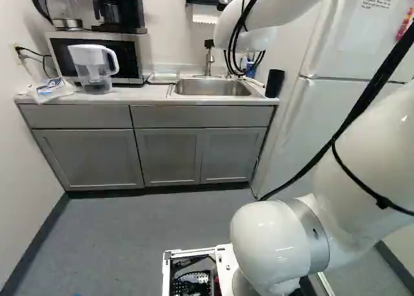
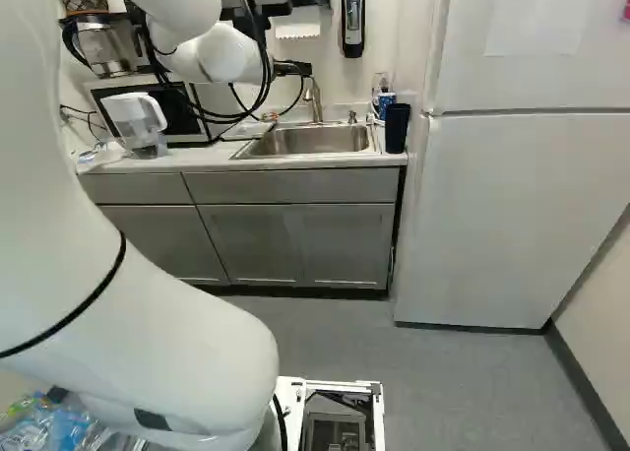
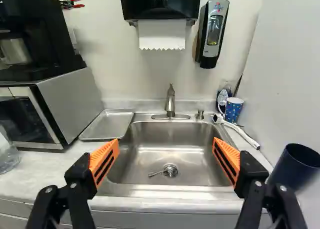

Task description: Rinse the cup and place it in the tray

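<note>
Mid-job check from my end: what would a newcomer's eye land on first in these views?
Probably the open gripper, its bright orange pads spread wide in the wrist view, with the steel sink ahead between them. Next, the big white arm filling the right of the left base view. Smaller but vivid, the blue dotted mug stands by the sink's back corner, beside the brush.

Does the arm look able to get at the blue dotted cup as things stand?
Probably yes: the gripper is open and empty, and nothing covers the dotted cup. The brush lying close in front could hinder a low approach.
</note>
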Tool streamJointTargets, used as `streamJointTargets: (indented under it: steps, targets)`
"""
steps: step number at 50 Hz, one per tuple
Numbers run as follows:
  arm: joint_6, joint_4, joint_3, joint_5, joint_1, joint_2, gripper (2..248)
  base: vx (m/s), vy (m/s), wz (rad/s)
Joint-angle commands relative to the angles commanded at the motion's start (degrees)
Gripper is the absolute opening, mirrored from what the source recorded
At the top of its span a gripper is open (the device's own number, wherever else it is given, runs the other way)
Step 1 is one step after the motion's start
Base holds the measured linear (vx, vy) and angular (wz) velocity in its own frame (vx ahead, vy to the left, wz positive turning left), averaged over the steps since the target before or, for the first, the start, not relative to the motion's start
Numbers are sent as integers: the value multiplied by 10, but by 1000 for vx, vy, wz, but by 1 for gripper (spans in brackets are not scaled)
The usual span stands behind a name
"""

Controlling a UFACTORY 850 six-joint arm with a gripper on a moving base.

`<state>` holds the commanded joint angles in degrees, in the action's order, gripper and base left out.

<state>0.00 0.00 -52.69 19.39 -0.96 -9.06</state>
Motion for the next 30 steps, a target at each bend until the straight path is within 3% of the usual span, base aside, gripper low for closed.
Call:
streamJointTargets:
  steps: [30]
  targets:
    - [0, 0, 0, 0, 0, 0, 247, 120, 51, -14]
